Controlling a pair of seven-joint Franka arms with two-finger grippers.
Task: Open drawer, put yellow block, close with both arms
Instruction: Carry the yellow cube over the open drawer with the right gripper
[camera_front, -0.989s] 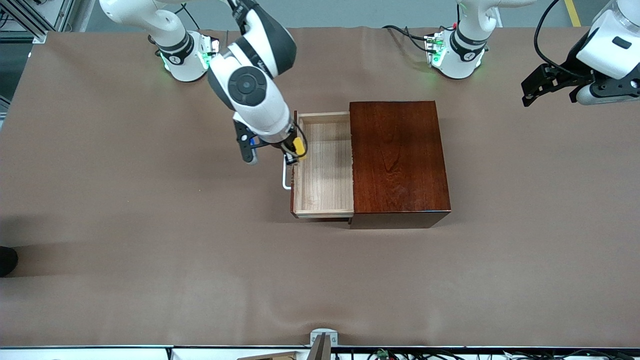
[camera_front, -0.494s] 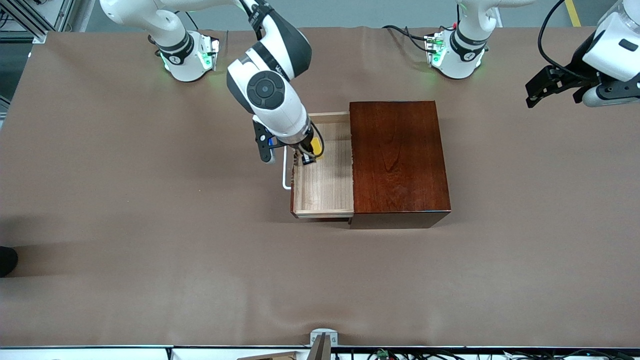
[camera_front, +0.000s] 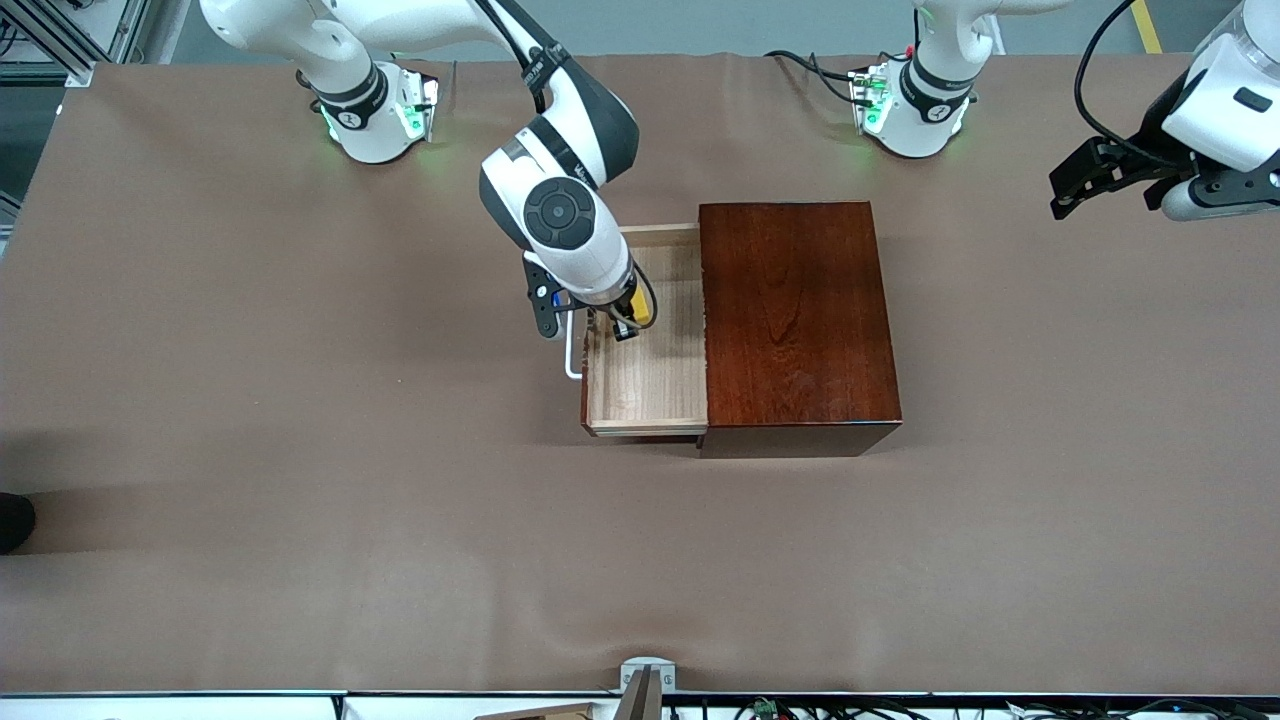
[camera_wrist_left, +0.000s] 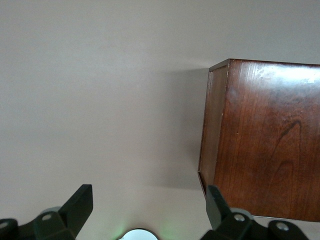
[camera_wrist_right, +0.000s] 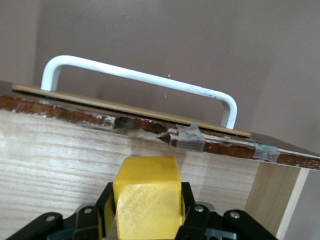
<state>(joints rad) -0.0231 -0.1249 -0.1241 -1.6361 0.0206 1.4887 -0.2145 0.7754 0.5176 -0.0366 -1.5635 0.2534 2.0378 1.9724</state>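
While the left end effector (camera_front: 1068, 189) waited wide over the bench (camera_front: 250, 400), the right end effector (camera_front: 628, 322) reached down, clamping one yellow block (camera_front: 640, 311) over one drawer (camera_front: 650, 380).

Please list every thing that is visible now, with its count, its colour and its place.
wooden box: one, dark reddish-brown, middle of the table.
drawer: one, pale wood, pulled out of the box toward the right arm's end.
handle: one, white, on the drawer's front.
yellow block: one, yellow, held over the open drawer.
table: one, brown cover.
right gripper: one, black, shut on the block over the drawer.
left gripper: one, black, open, waiting over the table past the box at the left arm's end.
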